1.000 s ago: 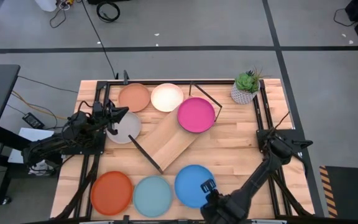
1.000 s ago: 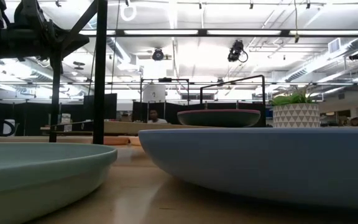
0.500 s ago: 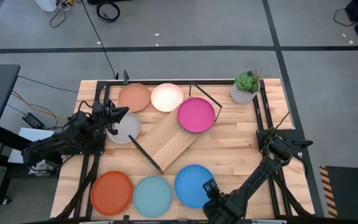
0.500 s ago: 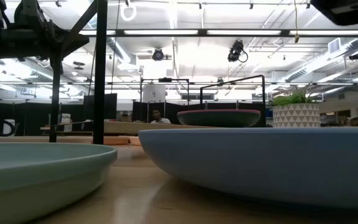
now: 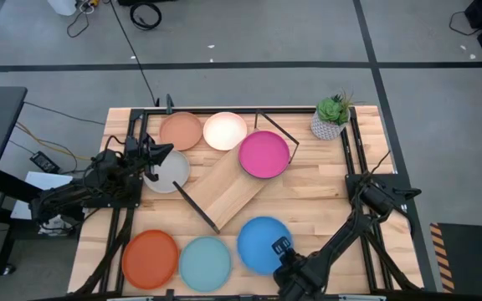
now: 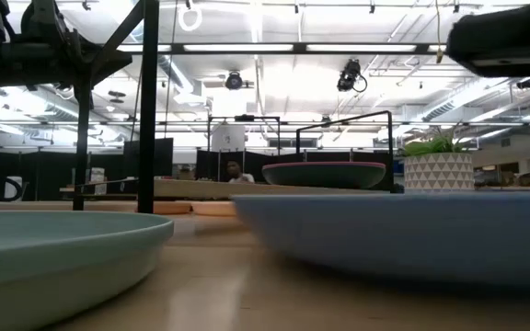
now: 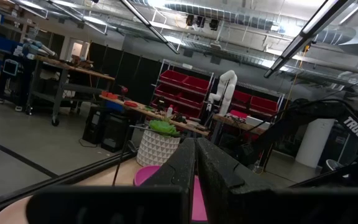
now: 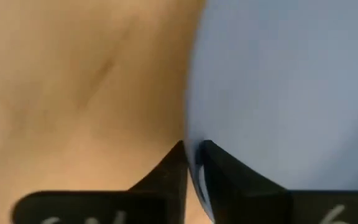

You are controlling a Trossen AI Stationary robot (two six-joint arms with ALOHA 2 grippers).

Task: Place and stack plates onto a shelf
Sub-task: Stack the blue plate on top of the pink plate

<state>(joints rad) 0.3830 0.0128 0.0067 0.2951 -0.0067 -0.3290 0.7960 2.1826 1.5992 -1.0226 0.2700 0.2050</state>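
The blue plate (image 5: pixel 264 243) lies at the table's (image 5: pixel 325 188) near edge, beside the light blue plate (image 5: pixel 205 262) and orange plate (image 5: pixel 150 257). The shelf (image 5: pixel 228 191) sits slantwise mid-table, the magenta plate (image 5: pixel 264 154) at its far end. The right pincer (image 5: pixel 280 248) pinches the blue plate's near rim. The left pincer (image 5: pixel 159 154), fingers together, hovers over the grey plate (image 5: pixel 170 171).

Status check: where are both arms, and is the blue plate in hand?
Right gripper shut on blue plate rim, near table edge. Left gripper shut, over pale grey plate. Shelf bare; magenta plate overlaps its far end.
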